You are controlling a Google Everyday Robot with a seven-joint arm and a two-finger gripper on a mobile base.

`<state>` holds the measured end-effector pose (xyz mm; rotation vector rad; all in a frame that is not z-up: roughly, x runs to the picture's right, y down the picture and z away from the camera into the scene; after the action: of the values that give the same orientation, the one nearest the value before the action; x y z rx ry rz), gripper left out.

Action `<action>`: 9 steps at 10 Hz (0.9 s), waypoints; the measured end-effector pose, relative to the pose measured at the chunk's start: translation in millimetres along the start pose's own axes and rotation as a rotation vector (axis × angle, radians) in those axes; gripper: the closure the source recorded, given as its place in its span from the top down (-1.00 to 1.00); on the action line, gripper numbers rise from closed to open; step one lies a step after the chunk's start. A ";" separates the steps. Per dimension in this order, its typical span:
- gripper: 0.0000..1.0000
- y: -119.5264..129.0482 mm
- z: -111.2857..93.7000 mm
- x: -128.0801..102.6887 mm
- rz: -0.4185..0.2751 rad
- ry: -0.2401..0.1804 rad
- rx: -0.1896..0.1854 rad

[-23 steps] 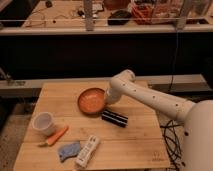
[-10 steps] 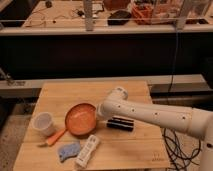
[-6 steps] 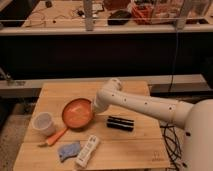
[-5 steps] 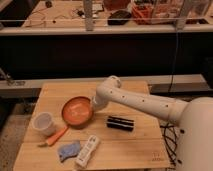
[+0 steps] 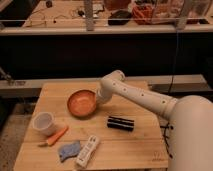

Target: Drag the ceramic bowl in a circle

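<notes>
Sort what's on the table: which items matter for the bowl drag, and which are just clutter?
In the job:
ceramic bowl
hand, at the bowl's right rim

Lying about:
white cup
orange carrot-like piece
blue cloth
white remote-like object
black box

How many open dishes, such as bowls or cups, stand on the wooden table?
2. The ceramic bowl lies centre-left, with the tool at its right rim; the white cup stands left of it, nearer the camera. None appears hidden.
</notes>
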<state>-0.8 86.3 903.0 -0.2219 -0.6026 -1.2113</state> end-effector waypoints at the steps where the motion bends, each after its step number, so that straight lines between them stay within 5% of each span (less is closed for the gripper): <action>1: -1.00 15.3 -6.8 1.1 0.025 0.009 -0.004; 5: -1.00 68.1 -47.3 -27.6 0.093 0.055 -0.014; 9: -1.00 53.2 -46.2 -80.3 0.026 0.034 0.002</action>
<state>45.3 148.3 829.3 -0.2067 -0.5693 -1.1870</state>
